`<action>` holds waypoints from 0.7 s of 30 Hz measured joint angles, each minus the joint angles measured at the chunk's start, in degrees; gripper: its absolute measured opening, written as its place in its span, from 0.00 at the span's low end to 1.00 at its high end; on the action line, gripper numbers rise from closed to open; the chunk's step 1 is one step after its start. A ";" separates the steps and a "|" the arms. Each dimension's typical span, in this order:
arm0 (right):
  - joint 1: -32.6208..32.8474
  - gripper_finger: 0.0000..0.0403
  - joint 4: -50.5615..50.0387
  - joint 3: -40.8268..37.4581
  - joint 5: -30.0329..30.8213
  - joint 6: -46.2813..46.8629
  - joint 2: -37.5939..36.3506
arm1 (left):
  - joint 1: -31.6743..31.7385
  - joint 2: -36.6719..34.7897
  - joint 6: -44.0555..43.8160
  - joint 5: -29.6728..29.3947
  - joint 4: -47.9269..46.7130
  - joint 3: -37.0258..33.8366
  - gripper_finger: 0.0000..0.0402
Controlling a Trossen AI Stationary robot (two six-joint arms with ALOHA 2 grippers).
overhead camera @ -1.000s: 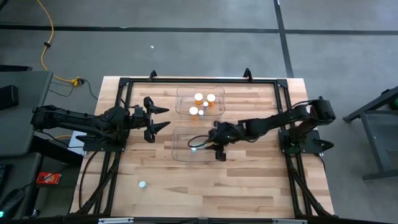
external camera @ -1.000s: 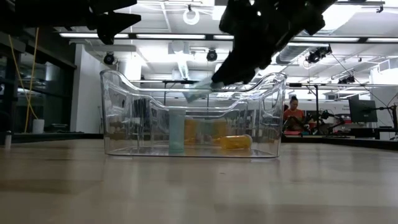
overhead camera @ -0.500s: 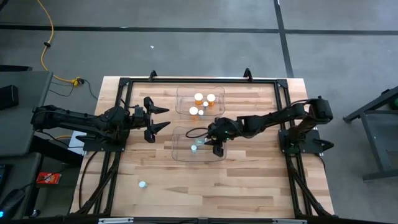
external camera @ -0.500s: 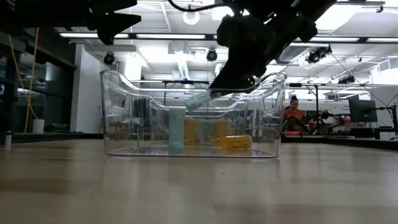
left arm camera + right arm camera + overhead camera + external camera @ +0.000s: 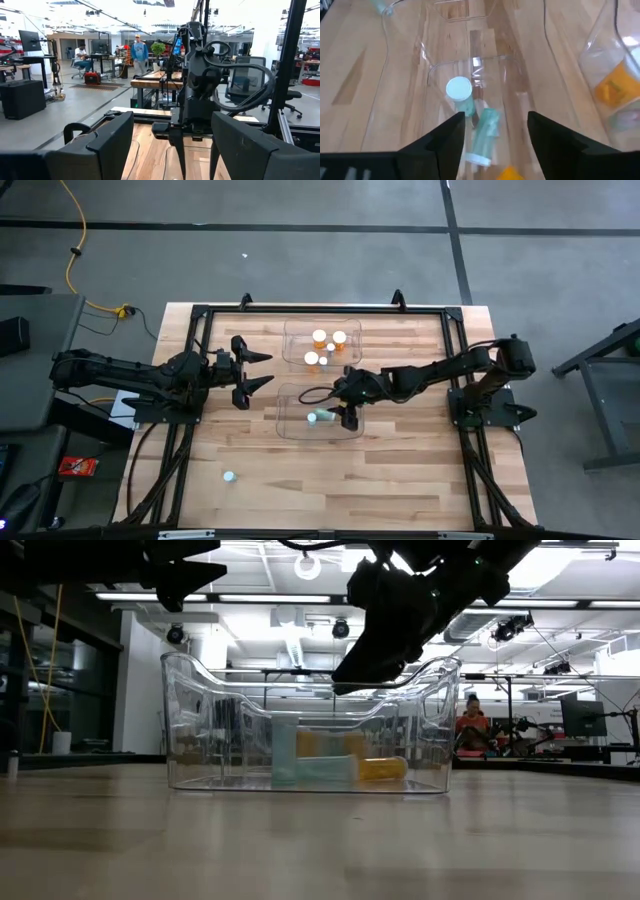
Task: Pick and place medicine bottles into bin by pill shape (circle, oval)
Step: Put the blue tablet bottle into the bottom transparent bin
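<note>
A clear near bin (image 5: 290, 428) holds a pale teal bottle standing upright (image 5: 459, 90), a second teal bottle lying on its side (image 5: 485, 134) (image 5: 325, 770) and an orange bottle lying beside it (image 5: 381, 768). My right gripper (image 5: 343, 412) (image 5: 495, 135) hangs open and empty above this bin, just over the lying teal bottle. The far bin (image 5: 292, 330) holds several orange bottles with white caps (image 5: 320, 337). My left gripper (image 5: 266, 370) is open and empty above the table, left of both bins.
One small pale bottle (image 5: 229, 477) stands alone on the wood near the table's front left. A black frame (image 5: 300, 309) runs round the table. People and desks show in the room behind.
My right gripper has let go of the teal bottle and drawn slightly toward the far edge. The bottle has tipped off the fingertips, dropped into the near bin and now lies on its side beside the upright teal one.
</note>
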 joint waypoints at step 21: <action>-0.68 0.49 37.31 -25.70 15.36 -7.31 -24.45 | -0.02 -0.02 -1.10 0.08 -0.89 0.00 0.64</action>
